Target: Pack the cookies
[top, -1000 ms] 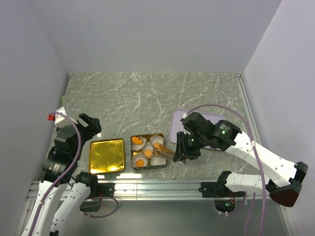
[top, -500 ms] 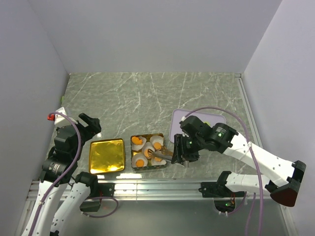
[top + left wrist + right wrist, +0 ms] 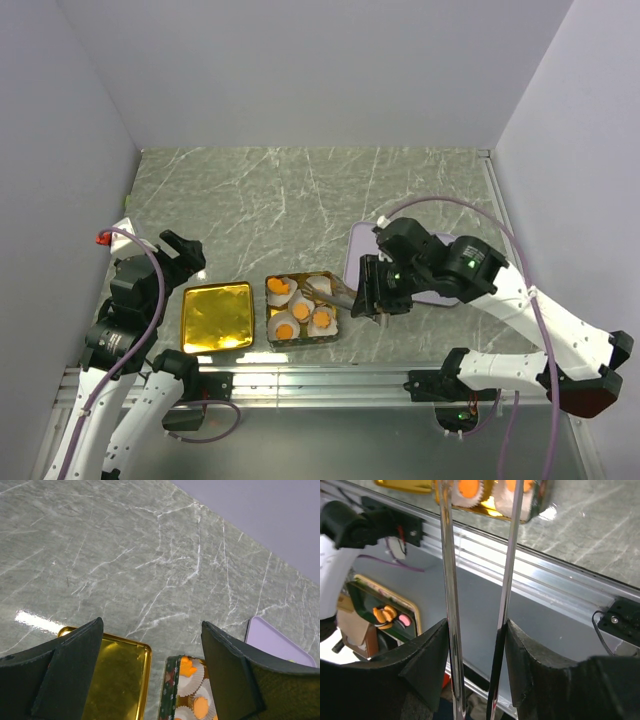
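An open patterned tin (image 3: pixel 270 312) holds white paper cups with orange cookies (image 3: pixel 300 311) in them. My right gripper (image 3: pixel 368 300) is part open, holding metal tongs (image 3: pixel 335 291), whose tips reach over the tin's far right cup. In the right wrist view the gripper (image 3: pixel 476 630) pinches the two tong arms (image 3: pixel 448 580), and the tin (image 3: pixel 532 505) and cookies (image 3: pixel 469 486) lie at the top edge. My left gripper (image 3: pixel 180 250) is open and empty above the table; its view (image 3: pixel 151 625) shows the tin (image 3: pixel 167 695) and cookies (image 3: pixel 186 666) below.
A gold lid (image 3: pixel 217 316) lies flat left of the tin and also shows in the left wrist view (image 3: pixel 115 680). A lavender tray (image 3: pixel 355 250) lies right of the tin, partly under the right arm. An aluminium rail (image 3: pixel 330 380) runs along the near edge.
My right gripper has drawn the tongs back and toward the far right of the tin. An orange cookie now shows in the near right cup. The left arm has not moved.
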`<action>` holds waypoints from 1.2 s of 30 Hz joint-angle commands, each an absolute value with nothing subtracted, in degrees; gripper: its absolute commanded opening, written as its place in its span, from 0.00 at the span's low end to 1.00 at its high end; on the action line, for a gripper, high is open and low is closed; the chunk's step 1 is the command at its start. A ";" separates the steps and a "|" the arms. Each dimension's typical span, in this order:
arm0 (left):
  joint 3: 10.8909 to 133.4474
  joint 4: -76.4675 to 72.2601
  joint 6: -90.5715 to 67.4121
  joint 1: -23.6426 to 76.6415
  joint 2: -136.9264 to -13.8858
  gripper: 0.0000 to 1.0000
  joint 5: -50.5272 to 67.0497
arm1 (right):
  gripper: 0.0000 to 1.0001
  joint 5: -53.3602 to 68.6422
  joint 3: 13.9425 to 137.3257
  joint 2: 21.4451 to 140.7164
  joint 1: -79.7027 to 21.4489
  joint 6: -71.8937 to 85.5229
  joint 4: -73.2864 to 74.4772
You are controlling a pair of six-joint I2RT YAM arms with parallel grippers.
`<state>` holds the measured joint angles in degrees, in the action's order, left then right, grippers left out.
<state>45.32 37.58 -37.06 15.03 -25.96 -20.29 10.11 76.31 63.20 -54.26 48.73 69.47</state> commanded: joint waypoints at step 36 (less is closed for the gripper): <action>45.97 36.65 -37.09 15.12 -28.65 0.80 -20.48 | 0.55 9.85 137.29 126.29 -29.79 34.28 57.57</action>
